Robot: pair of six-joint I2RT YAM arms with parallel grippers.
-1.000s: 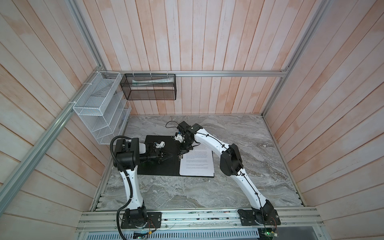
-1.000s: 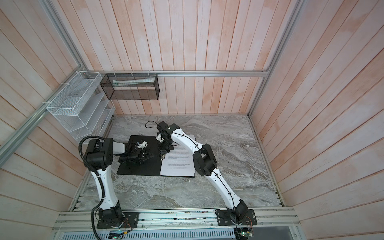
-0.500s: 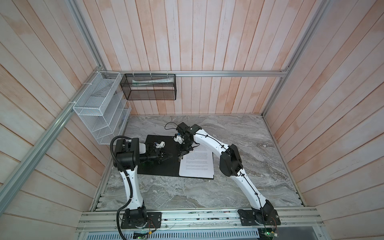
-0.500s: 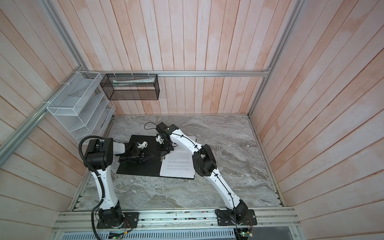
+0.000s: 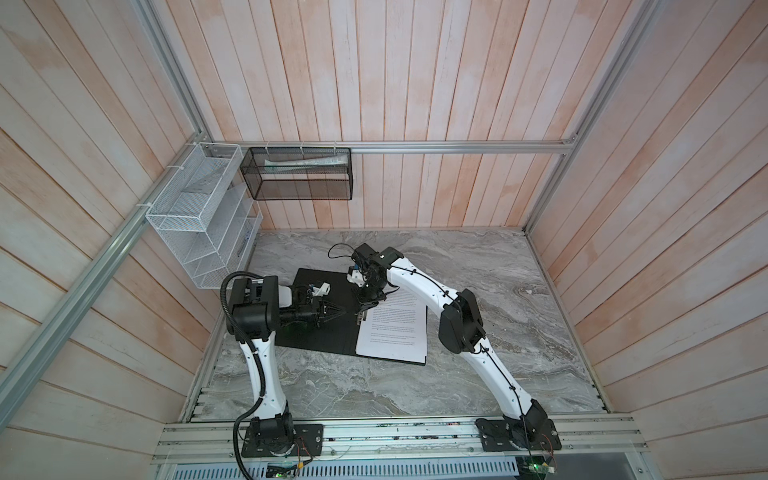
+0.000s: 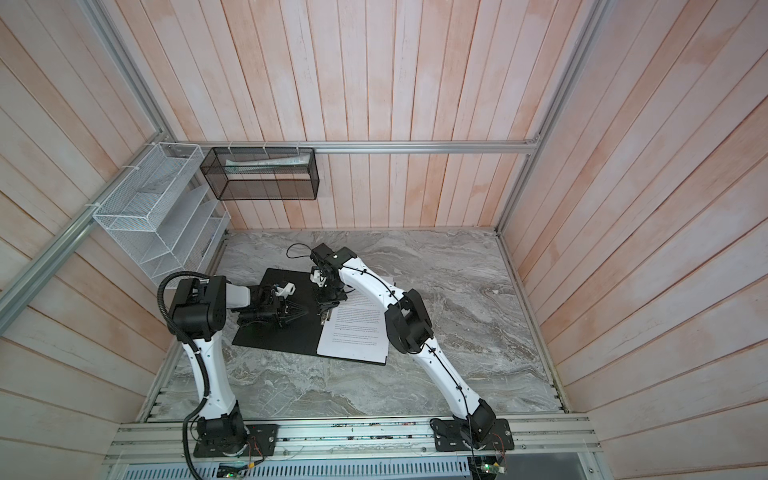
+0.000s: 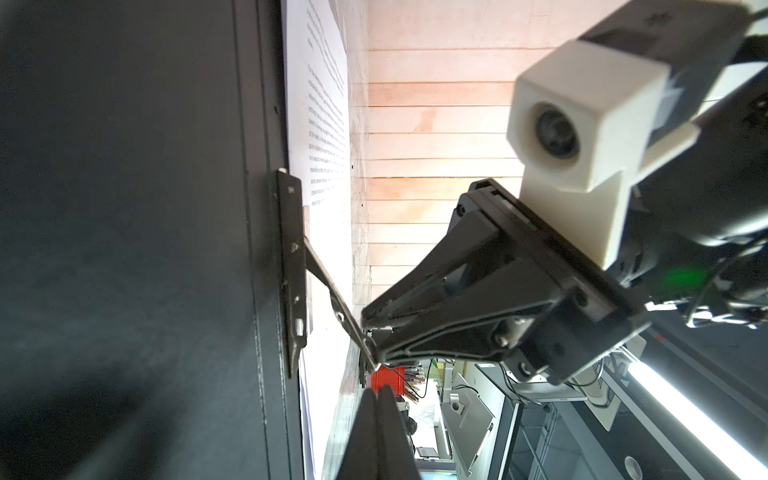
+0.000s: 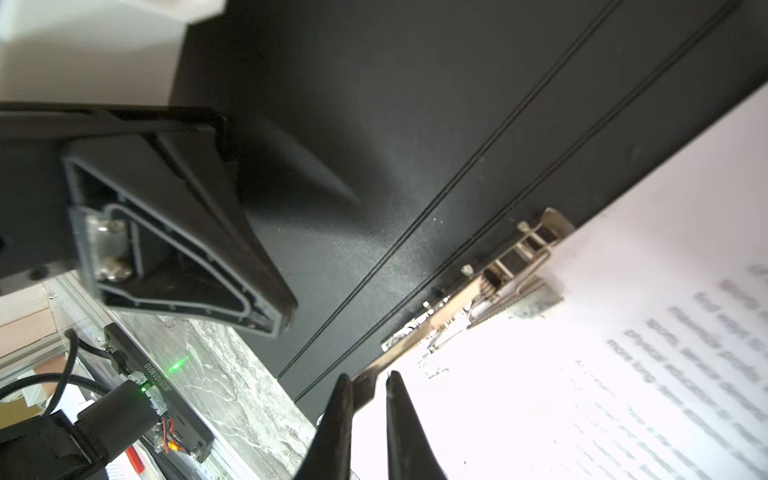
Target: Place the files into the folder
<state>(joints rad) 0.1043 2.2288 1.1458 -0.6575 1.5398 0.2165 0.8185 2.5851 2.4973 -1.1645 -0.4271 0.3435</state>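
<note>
The folder lies open on the table, black inside up. The files, white printed sheets, rest on its right half. At the spine the metal clip's lever stands raised off the sheets. My right gripper reaches down from the far side and is slightly open, its tips at the lever's end in the left wrist view. My left gripper is shut and empty, lying low over the folder's left half and pointing at the spine.
A white wire mesh rack hangs on the left wall. A black mesh basket hangs on the back wall with paper in it. Grey marble tabletop extends to the right and front of the folder.
The folder with its sheets has turned a little clockwise, its right end coming toward the front. The right gripper and the sheets' edge by the spine have crept very slightly left. The left arm has stayed still.
</note>
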